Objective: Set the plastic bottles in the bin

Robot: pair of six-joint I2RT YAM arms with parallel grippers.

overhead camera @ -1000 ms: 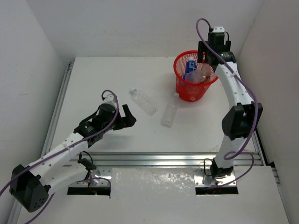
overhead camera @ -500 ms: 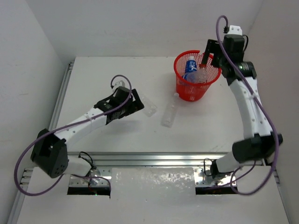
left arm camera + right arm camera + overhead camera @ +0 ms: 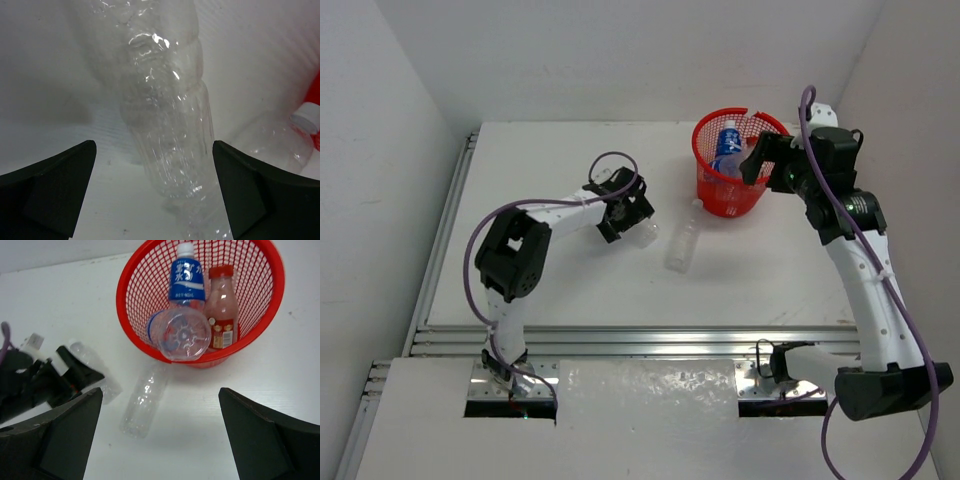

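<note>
The round red mesh bin (image 3: 255, 285) held three plastic bottles: a blue-labelled bottle (image 3: 186, 280), a red-capped bottle (image 3: 221, 310) and a clear bottle (image 3: 182, 334) with its base up. Two more lay on the white table (image 3: 520, 180). One ribbed bottle (image 3: 170, 125) was between the left gripper's (image 3: 632, 215) wide-spread jaws, and an unlabelled bottle (image 3: 683, 243) lay beside the bin. The right gripper (image 3: 757, 160) gaped empty at the rim.

bin (image 3: 725, 195): red mesh, upright — 3 btls (image 3: 186, 282) inside | 2 clear btls (image 3: 683, 240) lying outside

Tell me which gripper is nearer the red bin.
Right. The right gripper hangs open at the rim of the bin; the left gripper is farther off, open astride a clear bottle lying on the table.
</note>
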